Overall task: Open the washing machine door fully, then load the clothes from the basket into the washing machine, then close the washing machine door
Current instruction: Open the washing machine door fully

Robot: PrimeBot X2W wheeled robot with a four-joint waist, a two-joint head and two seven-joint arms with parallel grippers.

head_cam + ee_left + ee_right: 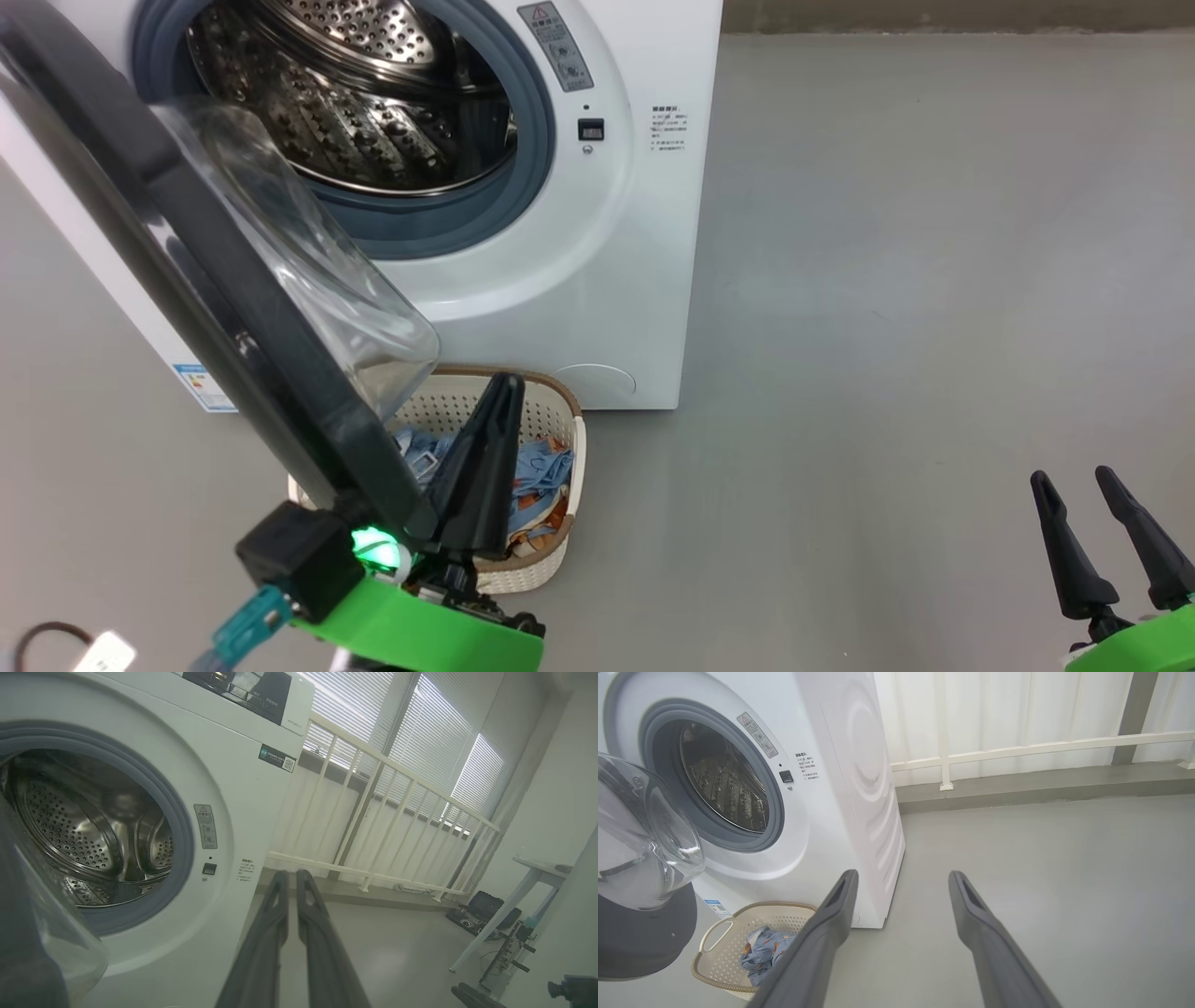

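My left hand (502, 390) is sitting low in the head view, left of centre. Its two dark fingers are pressing together with nothing between them, just beside the glossy black rim of the open washing machine door (233, 308). Behind the fingers, the clothes (546, 471), soft light blue fabric, are lying in the perforated cream basket (560, 397). My right hand (1074, 481) is resting at lower right, fingers apart, empty. The right wrist view is showing the door's bulging clear glass (649, 835). The left wrist view is showing the perforated steel drum (79, 830) inside the white washing machine (243, 812).

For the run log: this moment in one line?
door open; clothes in basket; drum empty; left pincer shut by door; right pincer open, empty
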